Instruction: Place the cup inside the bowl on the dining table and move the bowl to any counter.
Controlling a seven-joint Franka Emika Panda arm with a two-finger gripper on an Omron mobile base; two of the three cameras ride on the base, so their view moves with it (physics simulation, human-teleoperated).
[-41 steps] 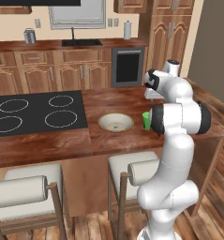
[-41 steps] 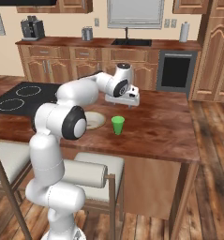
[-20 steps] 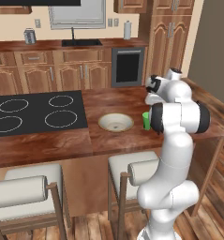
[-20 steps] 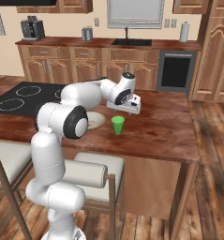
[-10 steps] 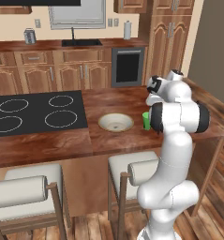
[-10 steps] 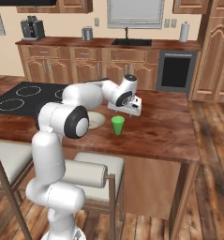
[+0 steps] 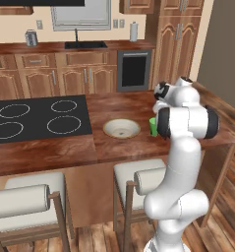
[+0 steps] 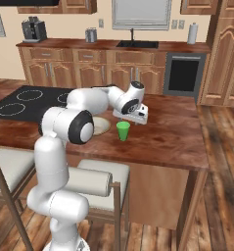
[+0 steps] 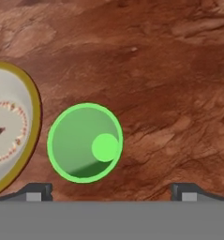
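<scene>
Cup (image 8: 123, 131) stands upright on the table (image 8: 172, 132), centre of the right base frame, just right of the bowl (image 8: 102, 126) and apart from it. In the hand view the cup (image 9: 85, 143) sits lower left of centre, seen from straight above; bowl rim (image 9: 33, 101) at the left edge. Fingers (image 9: 108, 191) spread wide, empty, tips at the bottom edge; the cup lies nearer the left tip. Left base frame: cup (image 7: 153, 126) partly hidden behind the arm, right of the bowl (image 7: 121, 129).
</scene>
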